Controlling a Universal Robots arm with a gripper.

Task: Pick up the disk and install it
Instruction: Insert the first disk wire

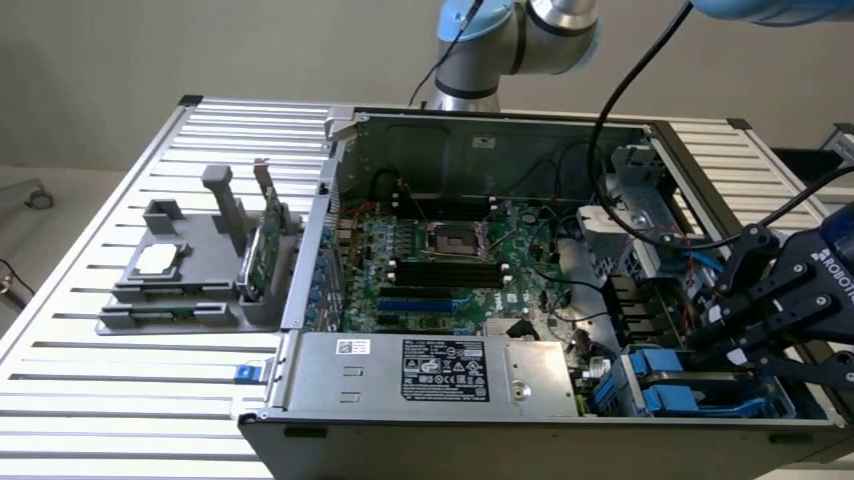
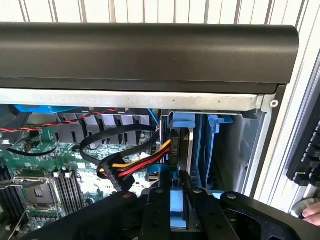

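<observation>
Install step: gripper (image 2: 178, 207) is pinched narrow on the blue-framed disk (image 2: 181, 150), which stands on edge partway into the blue drive bay (image 1: 687, 390) at the case's front corner, exterior view's right. The seating push likely needs straight alignment with the bay rails. Red-yellow power cable (image 2: 142, 165) lies just beside the disk and could snag. Motherboard (image 1: 441, 260) sits well clear.

The table (image 1: 94, 420) is made of ribbed, matt silver metal. The computer case (image 1: 400, 385) is of bare grey sheet metal, with a glossy green motherboard (image 1: 441, 250) inside. The disk (image 2: 184, 150) is framed in smooth blue plastic. The fingers (image 2: 165, 210) are finished in matt black.
</observation>
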